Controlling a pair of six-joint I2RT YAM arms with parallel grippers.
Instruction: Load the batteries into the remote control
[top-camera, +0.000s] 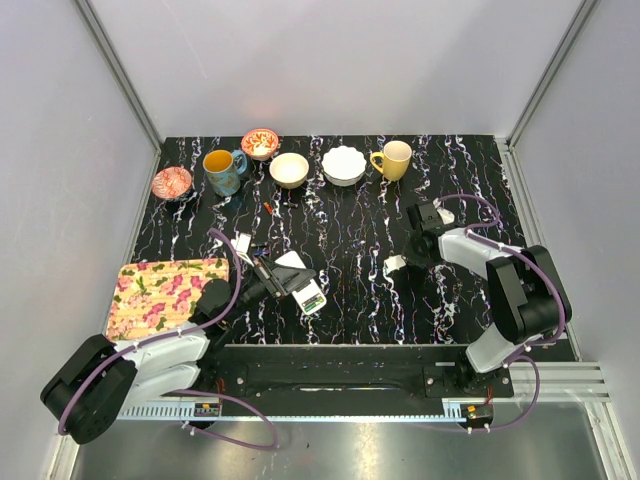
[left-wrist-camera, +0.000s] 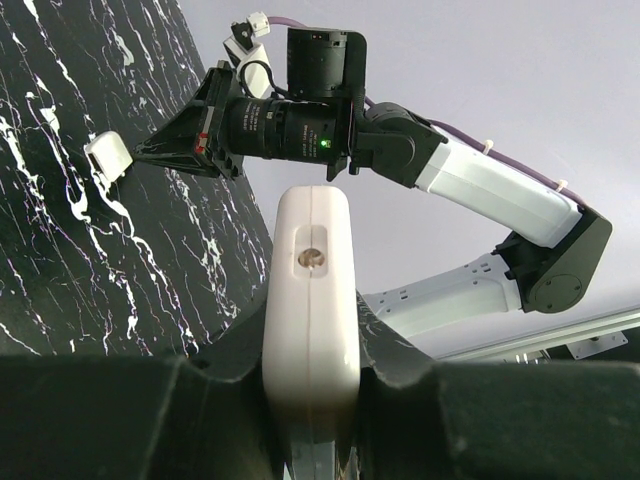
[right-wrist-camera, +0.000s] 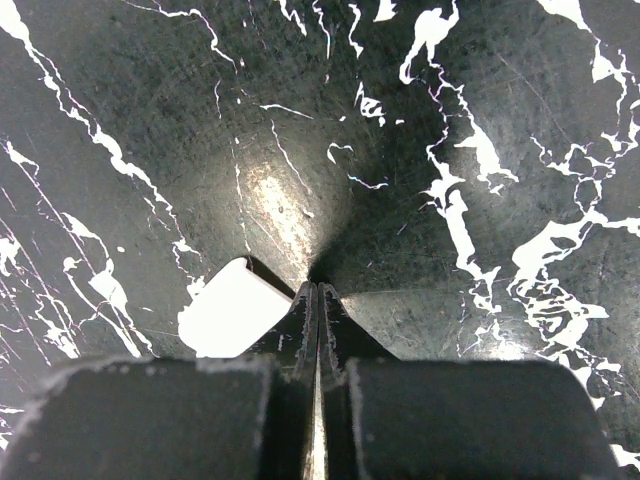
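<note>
Remote control (top-camera: 306, 290) clamped in the left gripper (top-camera: 285, 281), right gripper (top-camera: 407, 260) down beside the loose back cover (top-camera: 394, 265).
From above, the left arm holds the remote over the table (top-camera: 360, 225), near the centre, probably so the other arm can reach it. A greenish patch on its face may be the batteries, but it is too small to tell. The left wrist view shows the remote end-on, pinched by its flat faces between the dark fingers (left-wrist-camera: 150, 420). The right wrist view shows the jaws pressed together on nothing, tips on the tabletop, with the cover just to their left, perhaps ready to be nudged.
</note>
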